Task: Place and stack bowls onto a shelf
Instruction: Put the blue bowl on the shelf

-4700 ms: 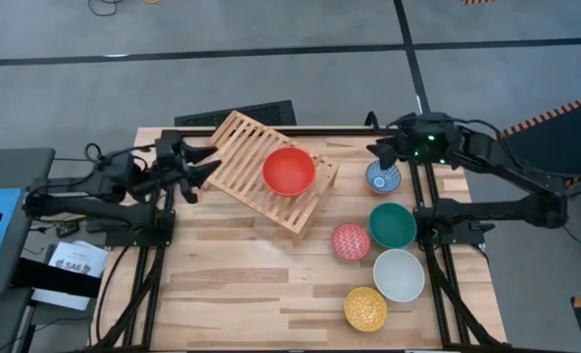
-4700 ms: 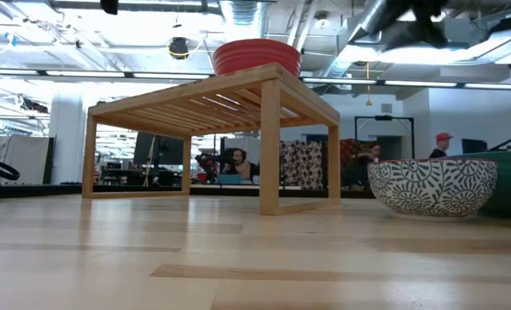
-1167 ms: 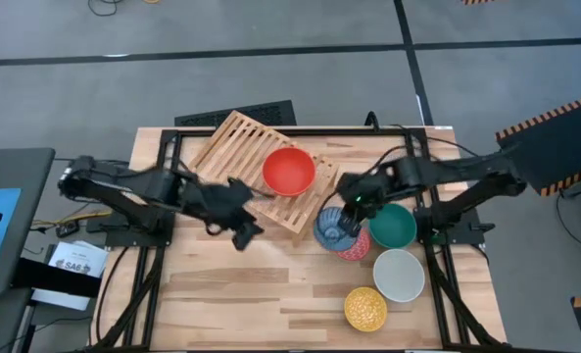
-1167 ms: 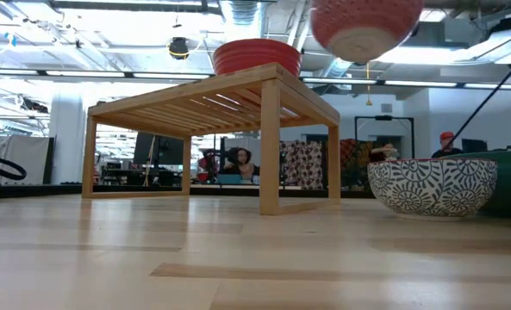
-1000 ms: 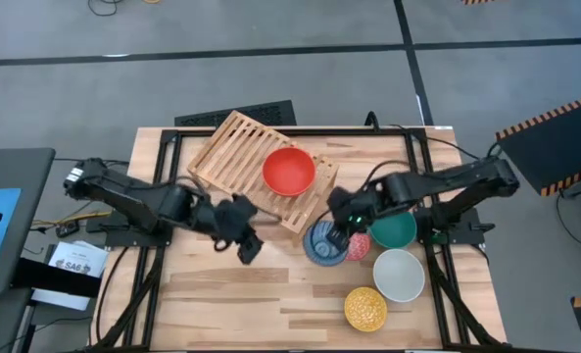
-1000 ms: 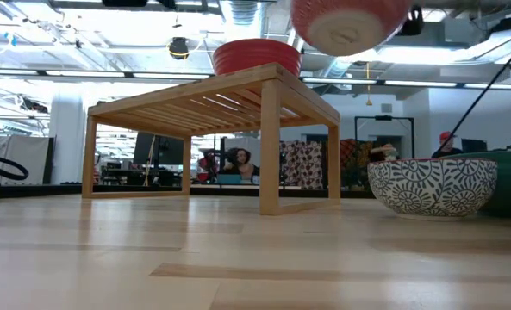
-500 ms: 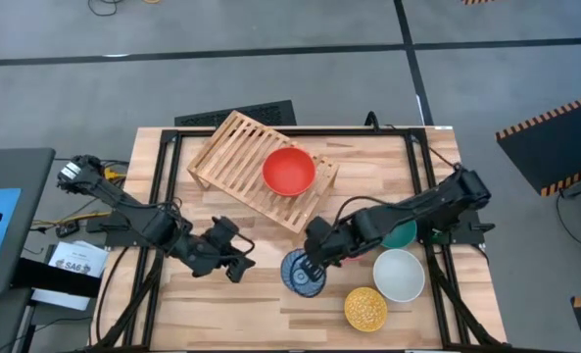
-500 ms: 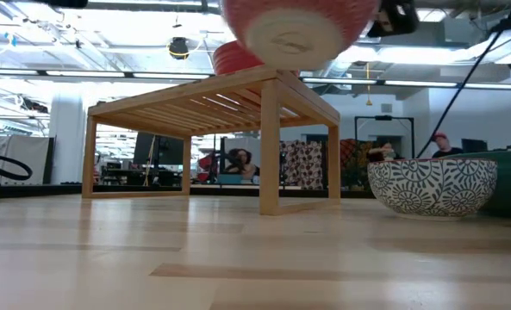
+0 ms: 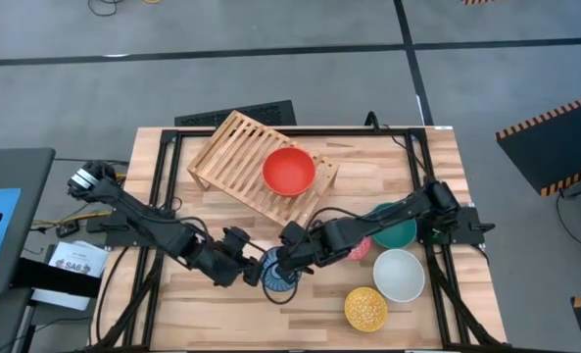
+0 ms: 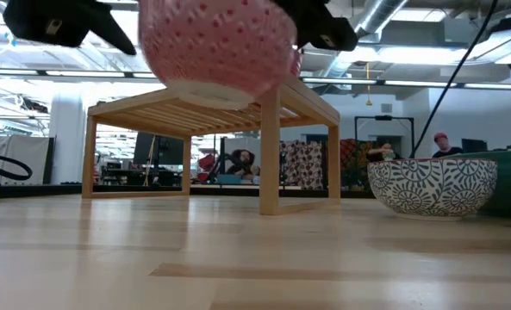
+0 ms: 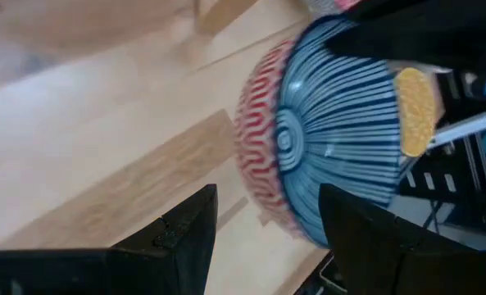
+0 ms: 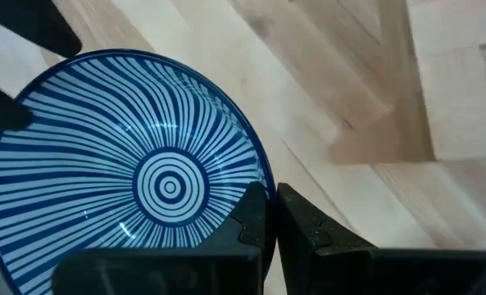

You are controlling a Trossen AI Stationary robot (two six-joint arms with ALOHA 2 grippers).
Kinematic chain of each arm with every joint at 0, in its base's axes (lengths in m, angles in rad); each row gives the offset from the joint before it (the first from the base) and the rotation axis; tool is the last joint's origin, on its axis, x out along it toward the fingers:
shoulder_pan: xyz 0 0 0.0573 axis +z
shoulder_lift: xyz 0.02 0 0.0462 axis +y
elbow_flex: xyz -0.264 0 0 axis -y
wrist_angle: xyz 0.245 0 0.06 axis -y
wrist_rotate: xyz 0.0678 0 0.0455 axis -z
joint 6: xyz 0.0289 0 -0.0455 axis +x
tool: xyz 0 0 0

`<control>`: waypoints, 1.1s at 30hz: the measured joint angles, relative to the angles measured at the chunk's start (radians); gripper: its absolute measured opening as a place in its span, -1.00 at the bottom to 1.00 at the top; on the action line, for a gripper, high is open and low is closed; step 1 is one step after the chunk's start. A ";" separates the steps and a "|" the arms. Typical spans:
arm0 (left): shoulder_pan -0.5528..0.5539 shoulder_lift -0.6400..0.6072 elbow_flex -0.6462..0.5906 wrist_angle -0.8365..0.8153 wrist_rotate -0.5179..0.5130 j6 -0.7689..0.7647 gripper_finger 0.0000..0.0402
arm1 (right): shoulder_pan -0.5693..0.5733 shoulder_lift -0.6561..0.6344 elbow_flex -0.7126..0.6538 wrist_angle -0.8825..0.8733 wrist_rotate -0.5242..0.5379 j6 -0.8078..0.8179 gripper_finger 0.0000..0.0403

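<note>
My right gripper (image 9: 288, 263) is shut on a bowl (image 9: 275, 277) that is blue-and-white striped inside (image 12: 136, 188) and pink-red patterned outside (image 10: 216, 47). It hangs in the air over the table's near middle, in front of the shelf (image 9: 241, 162). A plain red bowl (image 9: 289, 171) sits on the shelf's slats. My left gripper (image 9: 249, 267) is open just left of the held bowl. Its fingers (image 11: 189, 238) stand on either side of the bowl's near edge (image 11: 263, 164); no touch shows. My right gripper pinches the bowl's rim (image 12: 263, 187), one finger (image 12: 255, 215) on the striped inside and one on the outside. It comes from the table's right, slanting down. The bowl is lifted clear of the table and hangs slightly tilted, mouth up.
A teal bowl (image 9: 398, 230), a white bowl (image 9: 399, 276) and a yellow patterned bowl (image 9: 365, 308) stand at the table's right. A pink-red bowl (image 9: 361, 250) lies half under my right arm. Bare planks lie left of centre.
My right gripper has carried the bowl from beside the shelf's right end toward the table's left and near edge. The bowl has been lifted clear. My left gripper has gone toward the near edge and then right, up to the bowl, staying open.
</note>
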 joint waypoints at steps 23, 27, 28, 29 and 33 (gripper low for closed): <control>0.043 0.040 0.001 -0.008 -0.005 -0.030 -0.65 | -0.021 -0.010 0.003 0.063 -0.026 -0.039 -0.81; 0.059 0.044 -0.002 -0.025 0.019 -0.010 -0.90 | -0.021 -0.016 0.005 0.077 -0.026 -0.029 -0.73; 0.065 0.044 -0.002 -0.027 0.035 0.001 -0.93 | -0.021 -0.018 0.006 0.079 -0.026 -0.029 -0.70; 0.072 0.044 -0.002 -0.026 0.050 0.018 -0.95 | -0.022 -0.018 0.006 0.078 -0.027 -0.031 -0.66; 0.084 0.044 -0.002 -0.035 0.090 0.066 -0.96 | -0.033 -0.024 0.006 0.072 -0.077 -0.084 -0.51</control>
